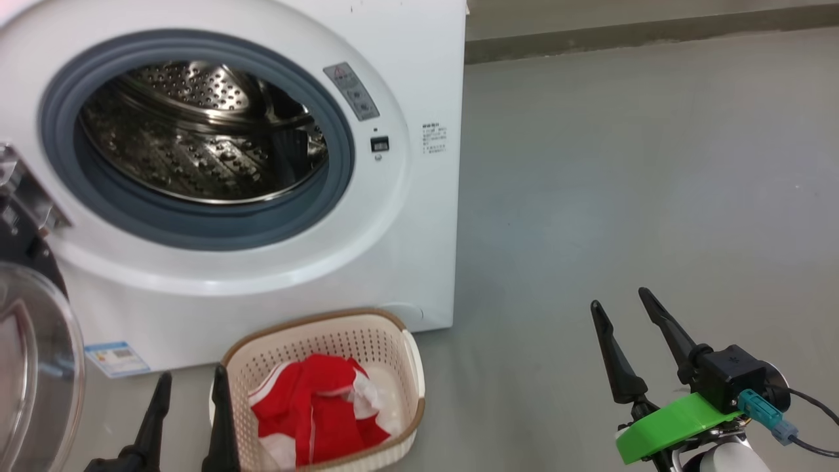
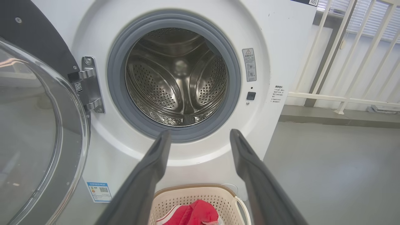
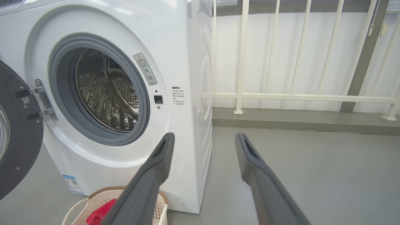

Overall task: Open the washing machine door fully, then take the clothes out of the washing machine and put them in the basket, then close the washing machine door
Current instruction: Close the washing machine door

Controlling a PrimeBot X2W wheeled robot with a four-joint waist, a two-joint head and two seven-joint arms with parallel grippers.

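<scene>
**Clothes in the basket, door left to close**

The clothes [image 1: 314, 406], bright red fabric with white trim, lie bunched in the basket [image 1: 314, 319]. This is a cream perforated tub with a brown rim, standing on the floor [image 1: 623, 164] at 6 o'clock of the drum opening, just in front of the washing machine [image 1: 406, 65]. The drum [image 1: 196, 131] shows bare perforated steel inside its grey ring [image 1: 341, 170], and no garment is visible in it. The washing machine door [image 1: 33, 367], black-rimmed with a bulging clear window, hangs swung wide on its hinge [image 2: 90, 84] at 9 o'clock of the opening. Judged from this, opening and unloading appear complete, and closing the door is what remains. The left tool [image 1: 191, 372] hovers with fingers spread wide and empty at 9 o'clock of the basket, between it and the door. The right tool [image 1: 619, 298], likewise spread wide and empty, hangs over bare floor, well apart at 3 o'clock of the basket.
</scene>
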